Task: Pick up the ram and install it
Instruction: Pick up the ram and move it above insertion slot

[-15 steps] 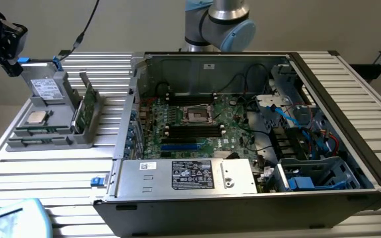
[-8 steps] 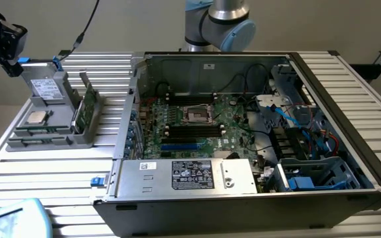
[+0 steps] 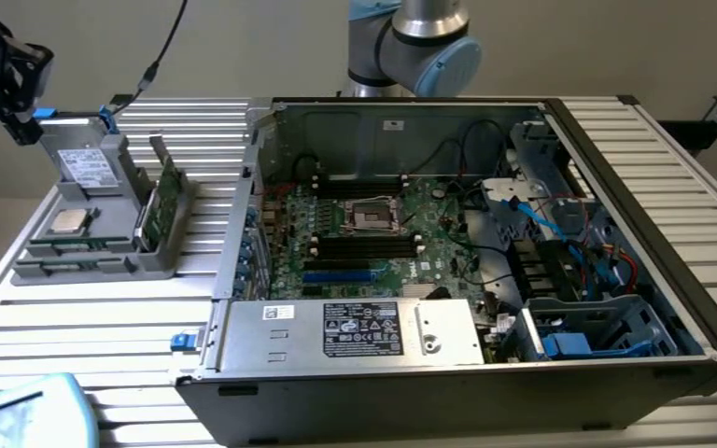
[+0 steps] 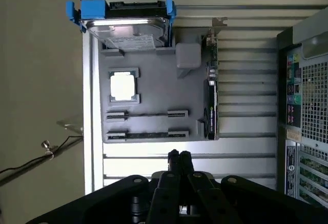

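The gripper point(image 4: 179, 156) hangs with its jaws pressed shut on nothing, fingertips touching each other. Below and just ahead of the jaws lies a gray holder point(image 4: 159, 90). The ram point(image 4: 147, 134) stands on edge in the holder's slot nearest the jaws and shows as a thin dark line between two end clips. A second slot like it sits just past the first, and I cannot tell for sure whether that one holds a stick too. Farther from the jaws on the same holder are a processor chip point(image 4: 123, 86) and a hard drive point(image 4: 128, 29) in a blue bracket. Off to one side of the jaws a wider green board point(image 4: 210, 98) stands upright. The open computer case point(image 3: 657, 187) is well apart from the jaws, with black memory slots point(image 3: 365, 245) on its board.

The ram is likely light, stiff and thin, and easy to crack if twisted. Its chips and contact edge are poor places to pinch. The best hold looks to be across the two flat faces at the middle of the upper edge, so the stick lifts straight and stays level
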Controlling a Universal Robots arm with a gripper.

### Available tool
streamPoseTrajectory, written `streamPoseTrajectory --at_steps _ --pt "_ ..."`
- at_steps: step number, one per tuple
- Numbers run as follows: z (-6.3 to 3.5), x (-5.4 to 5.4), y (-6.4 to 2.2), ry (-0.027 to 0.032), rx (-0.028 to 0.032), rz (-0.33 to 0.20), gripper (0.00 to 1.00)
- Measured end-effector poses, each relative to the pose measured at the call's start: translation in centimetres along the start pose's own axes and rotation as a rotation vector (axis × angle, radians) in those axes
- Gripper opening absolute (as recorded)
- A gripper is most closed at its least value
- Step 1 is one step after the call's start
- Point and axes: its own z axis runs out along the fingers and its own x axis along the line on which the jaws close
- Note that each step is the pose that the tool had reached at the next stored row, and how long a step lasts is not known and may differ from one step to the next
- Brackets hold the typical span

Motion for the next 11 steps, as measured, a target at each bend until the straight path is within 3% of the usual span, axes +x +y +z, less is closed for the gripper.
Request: streamPoseTrajectory --at_steps 11 --pt "0.14 0.0 -0.01 0.011 -0.0013 -0.199 0.11"
